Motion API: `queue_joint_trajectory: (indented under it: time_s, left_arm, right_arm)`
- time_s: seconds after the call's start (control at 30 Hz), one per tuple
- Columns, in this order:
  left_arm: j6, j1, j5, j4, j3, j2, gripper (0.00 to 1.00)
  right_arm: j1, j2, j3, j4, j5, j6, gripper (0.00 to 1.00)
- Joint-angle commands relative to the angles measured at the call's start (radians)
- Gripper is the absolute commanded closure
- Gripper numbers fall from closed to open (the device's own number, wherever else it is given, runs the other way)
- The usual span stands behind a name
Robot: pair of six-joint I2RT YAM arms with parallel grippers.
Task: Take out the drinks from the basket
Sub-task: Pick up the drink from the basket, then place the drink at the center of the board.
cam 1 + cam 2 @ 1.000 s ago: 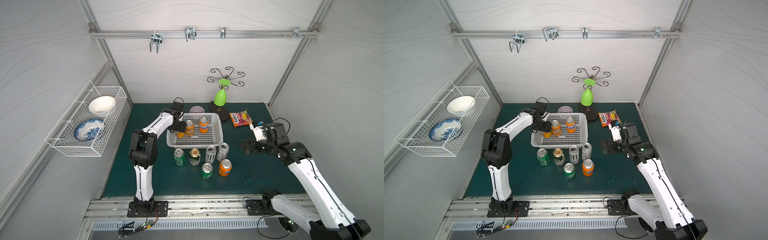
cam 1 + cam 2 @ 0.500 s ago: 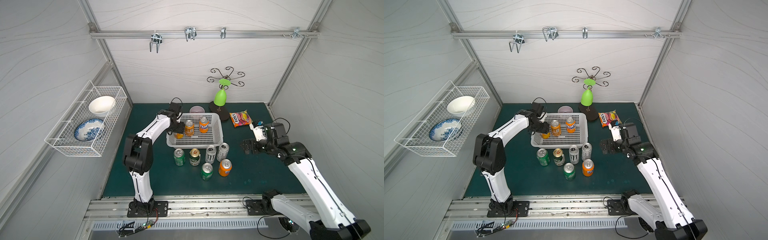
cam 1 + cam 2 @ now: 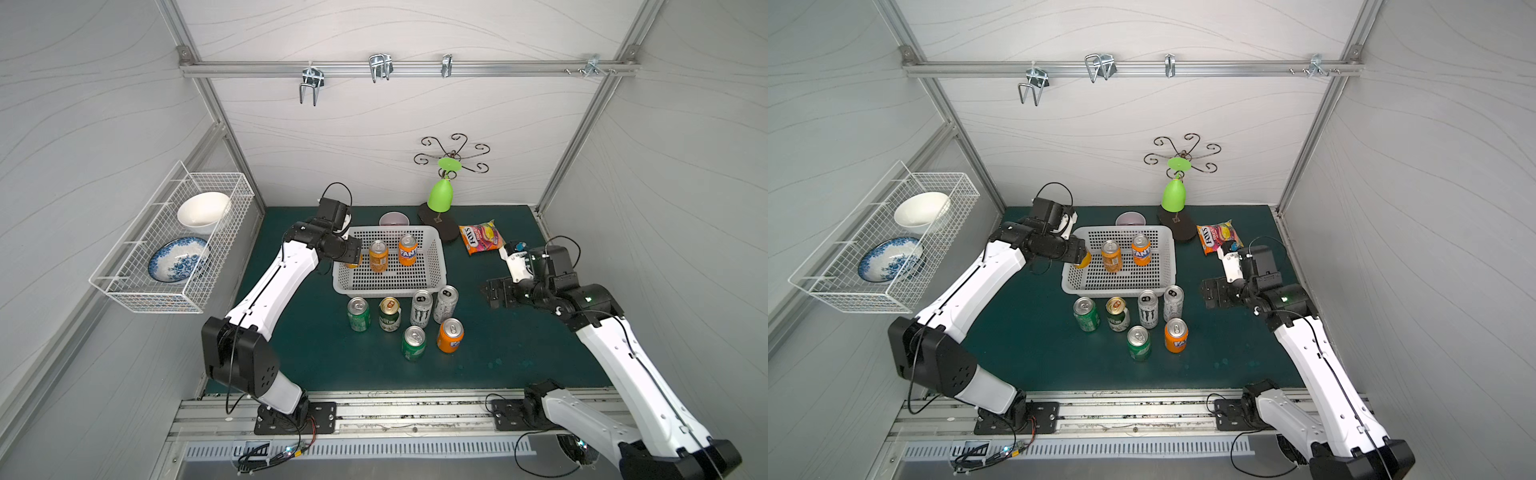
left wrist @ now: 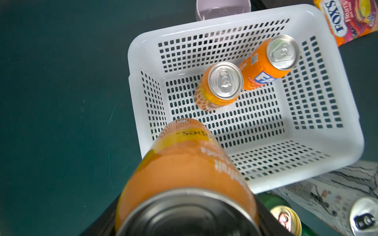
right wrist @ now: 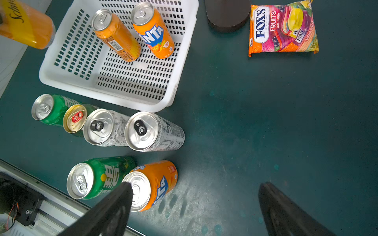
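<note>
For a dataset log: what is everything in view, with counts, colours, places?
white perforated plastic basket: one, on dark green mat.
orange aluminium cans: four; two upright in basket, one on mat, one held at its rim.
green aluminium cans: two, on mat before basket.
dark green gold-topped can: one, beside them.
tall silver-white cans: two, before basket.
colourful candy bag: one, on mat.
pale pink cup: one, behind basket.
green goblet: one, inverted on black scrolled stand.
white wire rack: one, side wall, with white bowl, blue-patterned bowl.
left gripper: shut on orange can.
right gripper: open, over mat.
</note>
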Motion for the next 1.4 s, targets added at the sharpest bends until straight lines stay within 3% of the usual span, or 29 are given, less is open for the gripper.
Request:
queue_joint_trajectory:
  time_s: [0.0,0.3,0.7,1.1,1.37]
  left_arm:
    - [-0.018,-0.042,-0.01,0.004,0.011,-0.094,0.46]
    - [-0.039,-0.145,-0.013,-0.081,-0.04,-0.274,0.46]
    - [-0.153,-0.306,0.004,-0.135,-0.253,-0.454,0.47]
    - [-0.252,-0.46,-0.003,-0.06,-0.386,-0.48,0.49]
    - [-0.314,-0.571,-0.104,-0.012,-0.44,-0.423,0.49]
  right_arm:
    - [-0.004,-0.022,0.007,0.005,0.0,-0.014,0.01]
    - [-0.004,-0.03,0.01,0.0,0.0,-0.015,0.01]
    - [-0.005,-0.027,0.014,-0.002,0.002,-0.013,0.01]
    - [-0.005,-0.01,0.017,-0.003,0.01,-0.014,0.01]
    - [-0.005,-0.002,0.02,-0.005,0.017,-0.014,0.01]
